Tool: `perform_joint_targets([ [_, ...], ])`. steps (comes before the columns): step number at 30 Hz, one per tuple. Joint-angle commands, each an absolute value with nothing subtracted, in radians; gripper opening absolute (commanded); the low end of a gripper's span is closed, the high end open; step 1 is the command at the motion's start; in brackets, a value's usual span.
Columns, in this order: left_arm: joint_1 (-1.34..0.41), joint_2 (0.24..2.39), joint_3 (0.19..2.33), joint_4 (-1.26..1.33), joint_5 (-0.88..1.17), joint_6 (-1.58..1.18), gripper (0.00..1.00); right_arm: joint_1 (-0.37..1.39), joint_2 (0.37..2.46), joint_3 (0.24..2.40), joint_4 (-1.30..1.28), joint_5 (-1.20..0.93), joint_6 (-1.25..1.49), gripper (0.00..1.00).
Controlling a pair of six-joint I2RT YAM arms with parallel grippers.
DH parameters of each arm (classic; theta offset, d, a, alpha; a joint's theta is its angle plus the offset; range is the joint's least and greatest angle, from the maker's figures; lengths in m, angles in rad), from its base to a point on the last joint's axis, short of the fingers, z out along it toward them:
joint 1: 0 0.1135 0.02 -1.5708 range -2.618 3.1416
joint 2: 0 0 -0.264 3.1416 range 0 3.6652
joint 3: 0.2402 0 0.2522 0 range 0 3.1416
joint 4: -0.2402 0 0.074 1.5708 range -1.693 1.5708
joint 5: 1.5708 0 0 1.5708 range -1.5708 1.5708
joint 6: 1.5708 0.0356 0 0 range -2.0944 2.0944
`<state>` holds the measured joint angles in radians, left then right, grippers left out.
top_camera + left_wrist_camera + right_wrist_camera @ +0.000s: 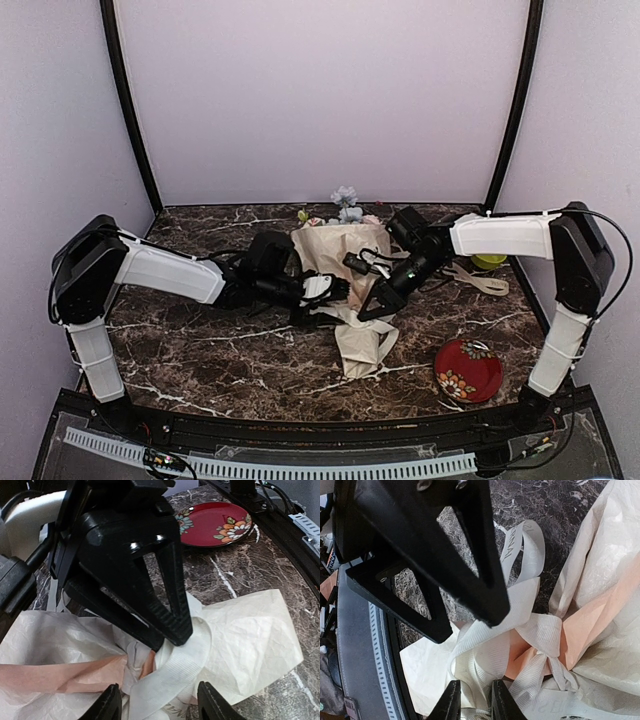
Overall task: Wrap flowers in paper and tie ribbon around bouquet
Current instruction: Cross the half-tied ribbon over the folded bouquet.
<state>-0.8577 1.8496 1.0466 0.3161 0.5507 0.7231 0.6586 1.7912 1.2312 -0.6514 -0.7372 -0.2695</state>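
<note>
We find the crinkled cream paper-cone bouquet (335,250) lying at frame centre in the top view, with its pastel artificial flowers (346,203) at the upper end. The flat cream-white fabric ribbon (540,630) is gathered around the neck; we cannot tell whether it is knotted. The right gripper (476,702) is nearly closed, pinching a ribbon fold. The left gripper (157,705) stands half open astride the ribbon and paper, and we see no firm hold. Risk: pulling while the neck is unrestrained could drag the cone, loosen the wrap or let the ribbon slip free.
</note>
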Motion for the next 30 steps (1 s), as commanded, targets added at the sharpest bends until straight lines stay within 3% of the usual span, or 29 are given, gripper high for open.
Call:
perform_joint_targets([
  [1,-0.867,1.796,1.068,0.244,0.642,0.732,0.50,0.658,1.764,1.217,-0.649,-0.739,-0.252,0.22],
  [13,-0.910,1.832,1.078,0.356,0.468,0.697,0.50,0.630,1.735,1.201,-0.547,-0.807,-0.175,0.22],
  [23,-0.910,1.845,1.099,0.347,0.446,0.673,0.19,0.552,1.626,1.049,-0.357,-0.800,0.030,0.35],
  [30,-0.910,1.853,1.108,0.347,0.429,0.644,0.09,0.551,1.503,0.858,-0.205,-0.752,0.198,0.41],
])
